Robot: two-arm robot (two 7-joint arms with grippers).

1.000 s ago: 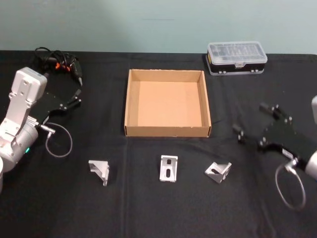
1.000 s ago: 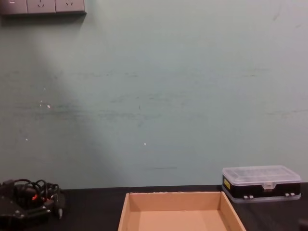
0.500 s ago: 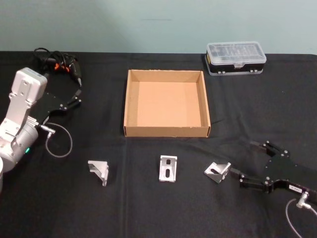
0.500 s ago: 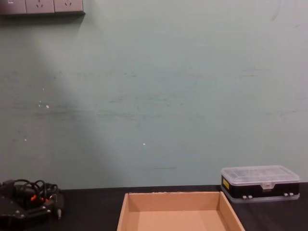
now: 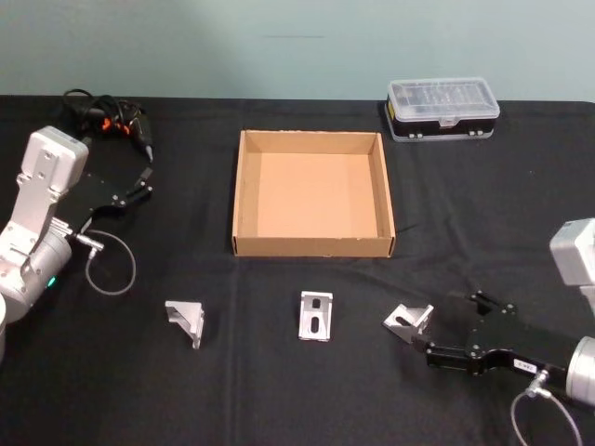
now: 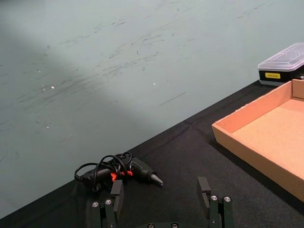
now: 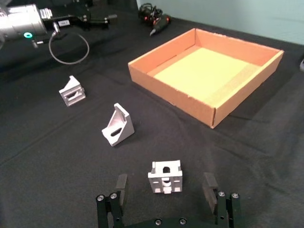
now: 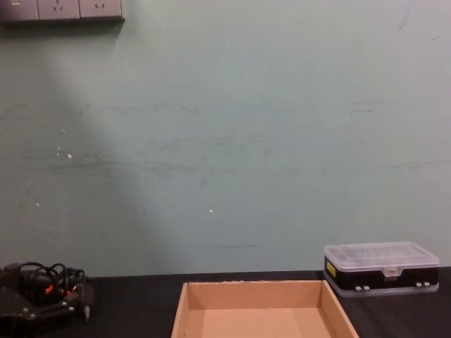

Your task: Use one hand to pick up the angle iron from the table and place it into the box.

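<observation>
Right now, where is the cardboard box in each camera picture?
Head view: cardboard box at centre.
Chest view: box at bottom edge, centre.
Left wrist view: box between black corded tool and clear-lidded case.
Right wrist view: box beyond the nearest angle iron.
Shared landmark: the black corded tool, off the box's far left corner.

No text can be read. The yellow label (image 6: 271, 75) on the plastic case (image 6: 283, 57) is too small to make out.
</observation>
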